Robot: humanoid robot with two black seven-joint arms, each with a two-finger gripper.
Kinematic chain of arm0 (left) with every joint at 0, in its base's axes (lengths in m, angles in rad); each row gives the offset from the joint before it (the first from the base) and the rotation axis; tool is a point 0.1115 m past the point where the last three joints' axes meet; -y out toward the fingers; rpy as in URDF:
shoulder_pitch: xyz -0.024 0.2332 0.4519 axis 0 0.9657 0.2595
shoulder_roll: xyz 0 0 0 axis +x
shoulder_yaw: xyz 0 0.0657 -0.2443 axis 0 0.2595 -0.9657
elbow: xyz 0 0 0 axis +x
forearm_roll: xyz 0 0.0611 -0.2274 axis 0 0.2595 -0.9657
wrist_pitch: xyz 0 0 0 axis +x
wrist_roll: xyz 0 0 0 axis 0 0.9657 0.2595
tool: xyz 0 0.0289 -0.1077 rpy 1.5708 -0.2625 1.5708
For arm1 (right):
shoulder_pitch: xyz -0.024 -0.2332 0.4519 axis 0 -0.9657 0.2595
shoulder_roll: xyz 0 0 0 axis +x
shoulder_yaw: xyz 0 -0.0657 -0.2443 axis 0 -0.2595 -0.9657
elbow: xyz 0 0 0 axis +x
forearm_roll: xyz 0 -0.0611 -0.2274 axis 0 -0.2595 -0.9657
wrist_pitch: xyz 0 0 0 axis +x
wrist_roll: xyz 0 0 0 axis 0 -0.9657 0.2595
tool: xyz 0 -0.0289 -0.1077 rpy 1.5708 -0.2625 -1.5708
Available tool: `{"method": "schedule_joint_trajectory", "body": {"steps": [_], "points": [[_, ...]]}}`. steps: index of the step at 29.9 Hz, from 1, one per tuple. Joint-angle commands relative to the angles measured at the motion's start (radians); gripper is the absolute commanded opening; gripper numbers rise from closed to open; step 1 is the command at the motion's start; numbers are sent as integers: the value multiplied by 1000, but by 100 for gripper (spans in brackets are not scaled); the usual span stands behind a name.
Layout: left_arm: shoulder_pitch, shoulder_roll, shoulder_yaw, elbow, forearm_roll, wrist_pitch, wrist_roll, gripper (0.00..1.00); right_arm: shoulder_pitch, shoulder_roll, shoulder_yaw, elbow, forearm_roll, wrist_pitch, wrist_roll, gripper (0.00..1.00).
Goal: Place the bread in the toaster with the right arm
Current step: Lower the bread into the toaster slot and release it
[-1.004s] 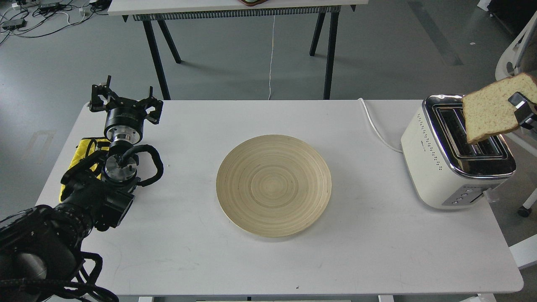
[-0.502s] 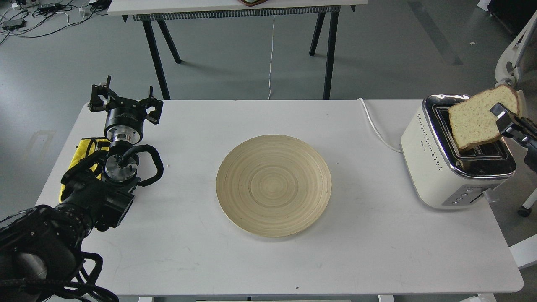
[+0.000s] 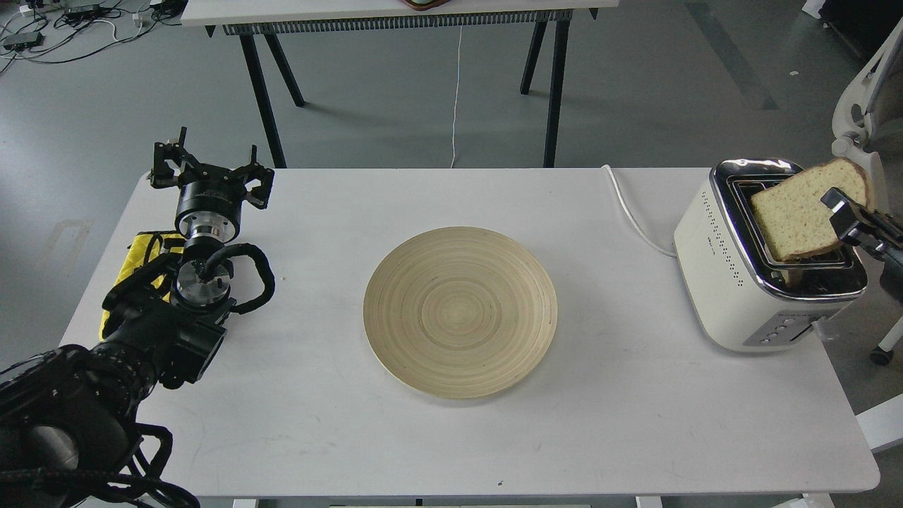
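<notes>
One slice of bread — clamped by the right gripper — tilts over the toaster at right; left gripper spread wide.

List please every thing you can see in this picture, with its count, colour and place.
bread: 1, pale tan, tilted over the toaster's slots, held by the right gripper
toaster: 1, cream-white with chrome top, table's right end
cord: 1, white, behind the toaster
plate: 1, light wood, table centre
cloth: 1, yellow, left edge, under the left arm
table: 1, white
left gripper: black, open, far left
right gripper: black, right edge
</notes>
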State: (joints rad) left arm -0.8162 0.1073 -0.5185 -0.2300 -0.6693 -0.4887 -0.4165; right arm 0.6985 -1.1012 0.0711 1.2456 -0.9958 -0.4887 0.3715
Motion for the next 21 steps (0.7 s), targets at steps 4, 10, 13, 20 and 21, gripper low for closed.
{"method": "schedule_joint_trajectory", "body": {"steps": [4,10,13,20,21], "points": [[-1,0,0,1,-1,0,-1,100,9,27,1,-25,6,0,0,60],[0,0,0,0,1,0,-1,100,42,20,51,-15,16,0,-2,76],[0,0,0,0,1,0,1,100,47,15,142,-15,40,0,-2,81],[0,0,0,0,0,0,1,100,44,56,357,23,369,0,7,98],[0,0,0,0,1,0,1,100,44,61,368,40,405,0,7,98]]}}
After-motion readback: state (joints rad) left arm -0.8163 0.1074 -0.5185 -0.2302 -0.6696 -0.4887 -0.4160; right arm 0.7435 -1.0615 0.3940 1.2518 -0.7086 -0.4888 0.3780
